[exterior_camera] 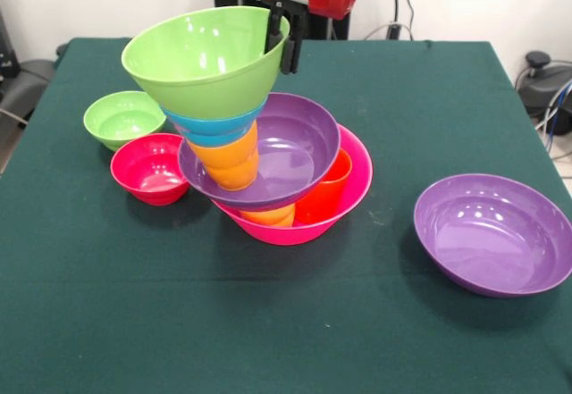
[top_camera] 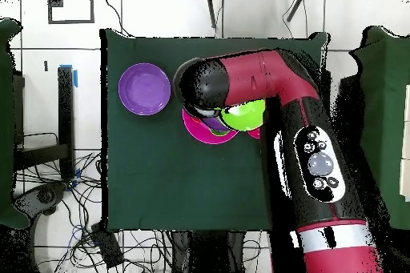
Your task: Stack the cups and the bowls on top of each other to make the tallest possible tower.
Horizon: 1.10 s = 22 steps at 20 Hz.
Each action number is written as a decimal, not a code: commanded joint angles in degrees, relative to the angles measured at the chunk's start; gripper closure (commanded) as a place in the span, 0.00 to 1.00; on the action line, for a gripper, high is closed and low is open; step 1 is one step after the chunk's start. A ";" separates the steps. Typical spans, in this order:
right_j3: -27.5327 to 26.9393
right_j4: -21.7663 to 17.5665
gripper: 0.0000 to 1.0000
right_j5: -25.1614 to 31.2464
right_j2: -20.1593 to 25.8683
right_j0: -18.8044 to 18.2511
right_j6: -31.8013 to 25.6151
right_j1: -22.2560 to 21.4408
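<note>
The tower stands on the large hot-pink bowl (exterior_camera: pixel 354 193), which also shows in the overhead view (top_camera: pixel 198 130). In it are a red-orange cup (exterior_camera: pixel 327 188) and an orange cup (exterior_camera: pixel 272 216). A tilted purple bowl (exterior_camera: pixel 299 144) rests on them. It carries a yellow-orange cup (exterior_camera: pixel 232 163), a blue bowl (exterior_camera: pixel 214 127) and, on top, the tilted medium light-green bowl (exterior_camera: pixel 198 59), also seen from overhead (top_camera: pixel 244 115). My gripper (exterior_camera: pixel 284 38) is shut on that bowl's right rim. The green cup is hidden.
A small light-green bowl (exterior_camera: pixel 123 117) and a red bowl (exterior_camera: pixel 150 170) sit left of the tower. The second purple bowl (exterior_camera: pixel 494 233) lies alone at the right, and shows overhead (top_camera: pixel 144 89). My arm (top_camera: pixel 264 74) covers much of the tower from above.
</note>
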 commanded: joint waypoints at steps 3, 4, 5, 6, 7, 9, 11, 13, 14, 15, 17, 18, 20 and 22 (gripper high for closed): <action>3.44 -0.45 1.00 -3.28 4.29 0.08 -12.46 6.29; 3.64 -0.34 1.00 -3.30 4.42 -0.07 -12.45 6.27; 3.92 -0.01 1.00 -3.14 4.59 -0.22 -12.30 6.21; 4.16 0.11 1.00 -3.13 4.67 -0.27 -12.03 6.08; 4.37 0.31 1.00 -3.05 4.75 -0.31 -11.82 6.00; 4.37 0.45 1.00 -3.05 4.84 -0.36 -11.49 6.31; 4.55 1.07 1.00 -2.90 5.21 -0.64 -11.40 6.84; 4.88 1.78 1.00 -2.58 5.54 -0.89 -11.18 7.14; 4.92 2.01 1.00 -2.34 5.65 -0.92 -11.08 7.19; 4.95 2.24 1.00 -2.10 5.77 -0.95 -10.99 7.25; 5.11 2.88 1.00 -1.46 5.93 -1.00 -10.67 7.36; 5.24 3.23 1.00 -1.21 6.01 -1.03 -10.46 7.39; 5.55 3.63 1.00 -1.01 5.95 -0.91 -9.93 7.12; 5.81 3.89 1.00 -0.98 5.79 -0.75 -9.47 6.81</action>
